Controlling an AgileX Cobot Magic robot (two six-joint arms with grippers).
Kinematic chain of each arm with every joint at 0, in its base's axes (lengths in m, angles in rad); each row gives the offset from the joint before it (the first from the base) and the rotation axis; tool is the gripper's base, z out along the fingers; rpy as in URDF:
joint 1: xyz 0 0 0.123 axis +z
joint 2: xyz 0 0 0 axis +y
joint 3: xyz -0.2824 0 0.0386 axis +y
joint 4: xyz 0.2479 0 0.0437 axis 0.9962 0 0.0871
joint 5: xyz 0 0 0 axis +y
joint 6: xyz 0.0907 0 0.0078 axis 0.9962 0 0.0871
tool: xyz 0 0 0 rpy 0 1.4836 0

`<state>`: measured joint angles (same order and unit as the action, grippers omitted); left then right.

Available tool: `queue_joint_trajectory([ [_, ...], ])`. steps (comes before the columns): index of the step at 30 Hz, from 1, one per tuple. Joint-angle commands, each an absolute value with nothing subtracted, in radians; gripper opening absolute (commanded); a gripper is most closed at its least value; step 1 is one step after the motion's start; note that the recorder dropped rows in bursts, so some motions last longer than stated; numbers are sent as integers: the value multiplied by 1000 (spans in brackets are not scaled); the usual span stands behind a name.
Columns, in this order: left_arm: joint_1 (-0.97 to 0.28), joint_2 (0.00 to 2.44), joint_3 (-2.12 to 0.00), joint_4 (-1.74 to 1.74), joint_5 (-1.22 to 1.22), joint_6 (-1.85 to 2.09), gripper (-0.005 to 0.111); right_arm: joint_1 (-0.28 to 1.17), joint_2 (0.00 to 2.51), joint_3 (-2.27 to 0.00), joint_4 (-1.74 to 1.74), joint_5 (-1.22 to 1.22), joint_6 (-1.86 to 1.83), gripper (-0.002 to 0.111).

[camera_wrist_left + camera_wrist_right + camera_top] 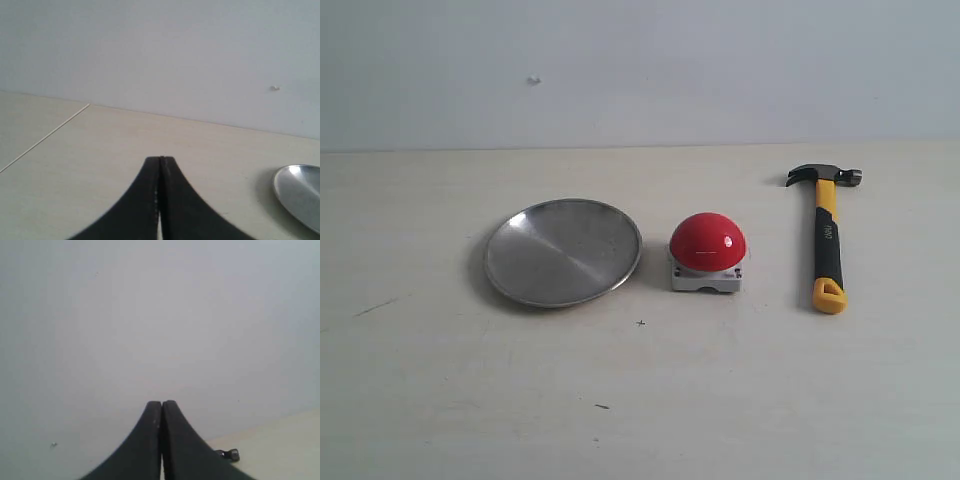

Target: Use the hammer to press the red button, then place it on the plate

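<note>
**Hammer Lay Untouched, Both Grippers Closed**

Nothing of the task was done. The hammer (828, 240) lay flat on the table (640, 400) at the right, head toward the back wall and yellow end toward the near edge. The red button (707, 243) sat in the middle, well apart from the hammer. The plate (563, 251) lay just beside the button on the left and held nothing.

The left gripper (160, 159) had its jaws pressed together on nothing. The right gripper (161, 403) was the same. Neither arm showed in the exterior view.

The likely next step was a pick-up by the right arm, and the risks began there. Jaws not spread before descending would strike the handle and shove it aside. A grip near the yellow end would probably let the heavy head sag or swing, so a press could glance off the glossy dome. The shallow plate looked light. A hammer set down hard or off-centre could tip it or slide it.
</note>
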<state>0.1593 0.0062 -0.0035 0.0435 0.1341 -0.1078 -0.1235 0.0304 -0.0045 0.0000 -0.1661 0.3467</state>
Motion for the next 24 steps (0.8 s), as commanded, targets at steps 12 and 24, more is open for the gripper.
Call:
queue_joint_trajectory([
  [12, 163, 0, 0, 43, 133, -108, 0, -128, 55, -93, 103, -543, 610, 0],
  [24, 163, 0, 0, 43, 133, -108, 0, -128, 635, -647, -40, -165, 314, 0],
])
